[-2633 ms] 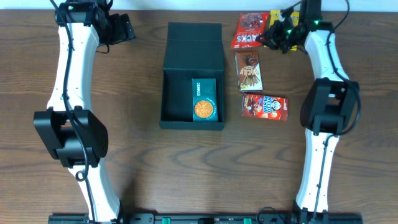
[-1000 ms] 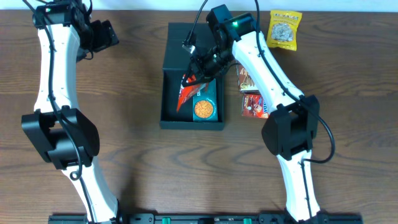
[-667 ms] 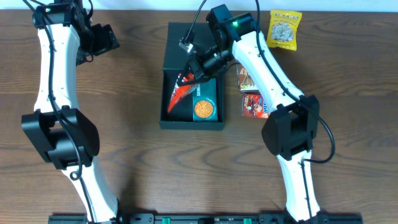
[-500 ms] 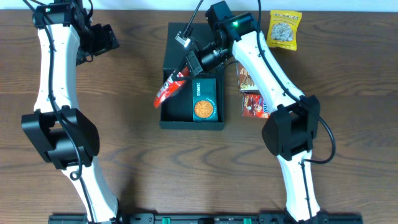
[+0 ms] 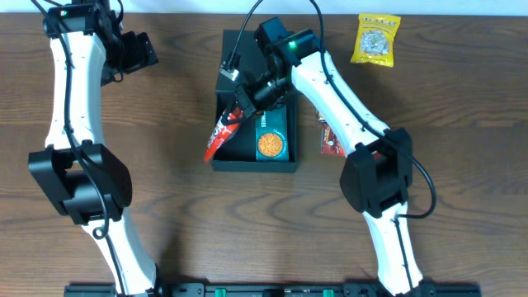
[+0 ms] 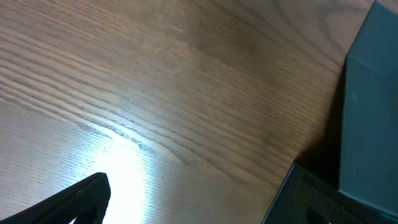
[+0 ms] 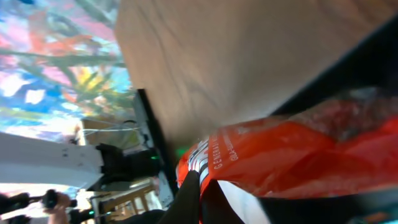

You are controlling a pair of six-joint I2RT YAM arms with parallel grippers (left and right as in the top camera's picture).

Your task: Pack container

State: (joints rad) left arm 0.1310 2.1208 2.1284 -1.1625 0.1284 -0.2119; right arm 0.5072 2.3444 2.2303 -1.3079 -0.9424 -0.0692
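Overhead view: your dark green box (image 5: 256,166) sits open at the middle of the wooden bench (image 5: 181,231), with its lid flap folded back toward the far edge. A teal packet (image 5: 271,136) lies flat in the right half of the box. Your right tool (image 5: 241,103) is clamped on the upper end of a red packet (image 5: 219,139). That packet hangs tilted across the box's left wall, its lower end outside. A yellow packet (image 5: 375,39) lies well apart at the far right. Your left tool (image 5: 136,51) hovers far left of the box, and its fingers are apart.
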